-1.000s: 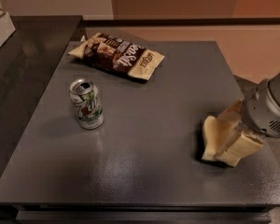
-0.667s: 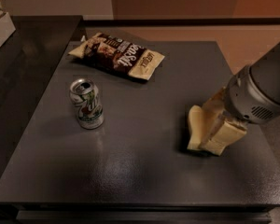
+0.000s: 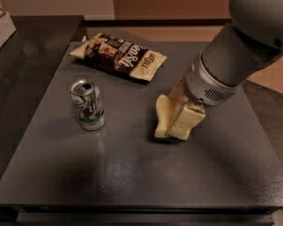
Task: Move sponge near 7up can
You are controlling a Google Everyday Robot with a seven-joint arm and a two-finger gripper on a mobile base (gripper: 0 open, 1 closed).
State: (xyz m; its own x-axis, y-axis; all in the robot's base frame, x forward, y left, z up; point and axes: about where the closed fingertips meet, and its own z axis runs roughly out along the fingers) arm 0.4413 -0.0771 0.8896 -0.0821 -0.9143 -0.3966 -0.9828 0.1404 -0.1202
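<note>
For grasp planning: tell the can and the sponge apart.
The can is silver-and-green metal, the sponge dark green foam. The can stands upright and free; the sponge is low and flat at the gripper's fingertips near the table's middle. The can looks much taller.

The gripper (image 3: 175, 126) sits near the middle of the dark table (image 3: 132, 178), seemingly clamped on the sponge (image 3: 161, 113), which is low and flat at the fingertips, near the surface. The 7up can (image 3: 87, 105) stands upright, apart from it, further left in the view. A chip bag (image 3: 119, 55) lies flat behind both.
</note>
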